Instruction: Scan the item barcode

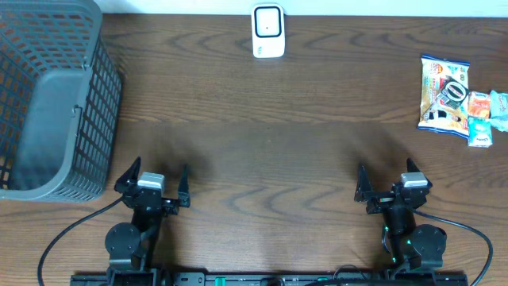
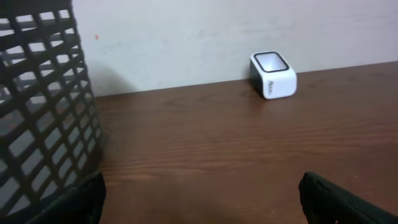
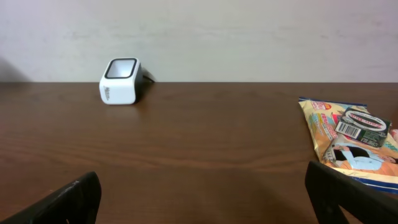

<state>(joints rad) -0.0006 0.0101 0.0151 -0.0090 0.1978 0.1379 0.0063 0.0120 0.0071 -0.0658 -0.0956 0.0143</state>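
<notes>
The shiny, crinkly snack packet (image 1: pixel 444 94) lies well ahead and right of the right end effector (image 1: pixel 386 171) (fingers wide apart). The left end effector (image 1: pixel 159 168) is spread wide too, well above the wooden tabletop (image 1: pixel 270 135).

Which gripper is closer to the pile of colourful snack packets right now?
Right. The right gripper sits in front of the colourful snack packets, slightly inward; the left gripper is far off by the grey mesh basket.
</notes>
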